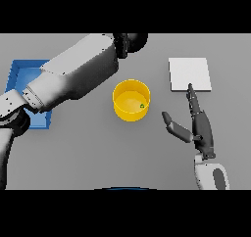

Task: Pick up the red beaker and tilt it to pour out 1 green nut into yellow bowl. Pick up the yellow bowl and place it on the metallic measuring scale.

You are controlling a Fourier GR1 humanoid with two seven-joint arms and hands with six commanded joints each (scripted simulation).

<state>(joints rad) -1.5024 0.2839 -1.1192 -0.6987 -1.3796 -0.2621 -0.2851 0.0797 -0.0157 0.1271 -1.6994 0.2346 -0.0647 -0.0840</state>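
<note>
A blue tray point(19, 74) lay near the counter's point(98, 153) left edge, partly covered by the left arm point(73, 77), which reached toward the far edge; the left hand point(131, 42) showed there only as a dark shape, so whether it was open or closed could not be told. The yellow bowl point(131, 100) stood mid-counter with a green nut point(142, 106) inside. Just right of it, apart, the right hand point(198, 126) rested with fingers straight and thumb spread toward the bowl, fingertips pointing at the metallic scale point(190, 74) toward the far right corner

Even, bright light — faint shadows, no glare
</note>
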